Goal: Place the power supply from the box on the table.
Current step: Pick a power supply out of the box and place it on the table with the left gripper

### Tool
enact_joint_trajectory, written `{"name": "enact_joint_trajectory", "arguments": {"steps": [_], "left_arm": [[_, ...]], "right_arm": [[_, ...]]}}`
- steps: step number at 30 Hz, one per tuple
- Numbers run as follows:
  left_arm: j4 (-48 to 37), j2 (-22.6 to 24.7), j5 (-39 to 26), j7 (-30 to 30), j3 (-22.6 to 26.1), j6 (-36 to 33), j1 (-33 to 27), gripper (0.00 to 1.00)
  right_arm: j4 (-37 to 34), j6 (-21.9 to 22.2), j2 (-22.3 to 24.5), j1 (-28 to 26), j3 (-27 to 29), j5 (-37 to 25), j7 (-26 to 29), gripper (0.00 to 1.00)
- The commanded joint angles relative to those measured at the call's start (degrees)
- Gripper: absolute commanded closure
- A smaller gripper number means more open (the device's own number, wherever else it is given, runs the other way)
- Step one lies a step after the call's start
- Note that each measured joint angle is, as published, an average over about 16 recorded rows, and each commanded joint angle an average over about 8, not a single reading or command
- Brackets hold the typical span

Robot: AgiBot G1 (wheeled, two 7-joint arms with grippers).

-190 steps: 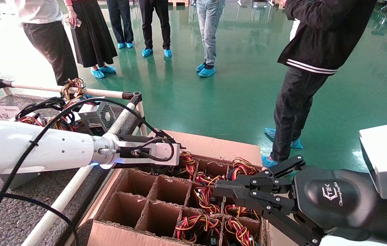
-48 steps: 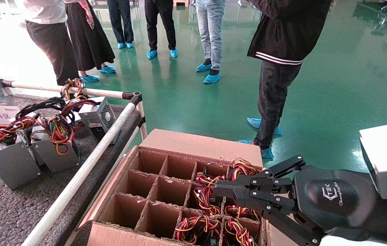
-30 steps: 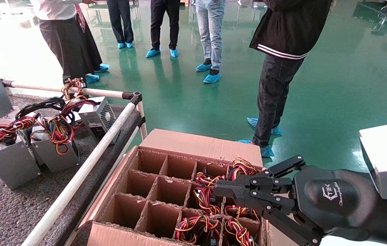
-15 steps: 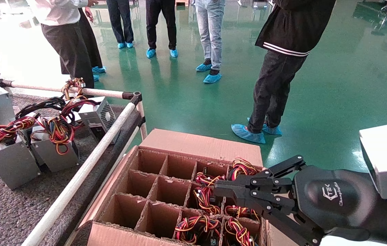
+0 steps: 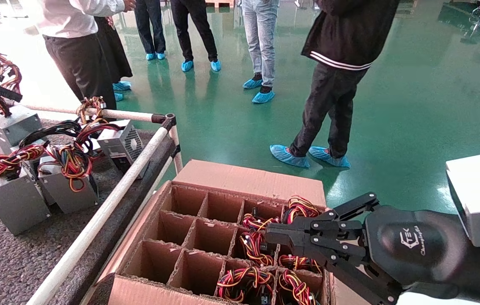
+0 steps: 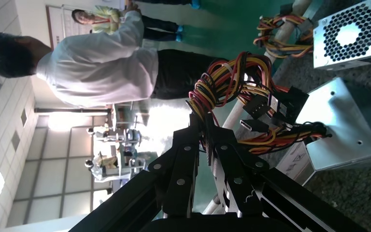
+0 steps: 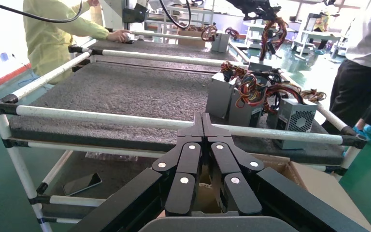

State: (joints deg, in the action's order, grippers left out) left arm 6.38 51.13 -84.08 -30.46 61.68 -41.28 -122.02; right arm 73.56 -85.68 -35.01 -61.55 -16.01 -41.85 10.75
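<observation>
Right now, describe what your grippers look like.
The right gripper is matte black, with linkage fingers studded with silver rivets, a rounded black housing bearing a white logo, and a white box behind it. The left gripper shows the same black riveted linkage fingers.

At the lower right of the head view, the black housing (image 5: 414,241) behind the right pincer carries a white logo, partly legible as "TEK" with small script beneath.
</observation>
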Motion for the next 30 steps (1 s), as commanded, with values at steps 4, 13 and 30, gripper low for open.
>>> {"name": "enact_joint_trajectory", "arguments": {"steps": [4,13,30], "left_arm": [[0.1,0.3,0.2,0.2,0.0,-0.6,0.4,1.0],[0.1,0.9,0.7,0.7,-0.2,-2.0,1.1,1.0],[-0.9,0.1,0.9,0.9,-0.2,-3.3,1.8,1.0]], "right_arm": [[0.0,0.0,0.0,0.0,0.0,0.0,0.0,1.0],[0.0,0.0,0.0,0.0,0.0,0.0,0.0,1.0],[0.0,0.0,0.0,0.0,0.0,0.0,0.0,1.0]]}}
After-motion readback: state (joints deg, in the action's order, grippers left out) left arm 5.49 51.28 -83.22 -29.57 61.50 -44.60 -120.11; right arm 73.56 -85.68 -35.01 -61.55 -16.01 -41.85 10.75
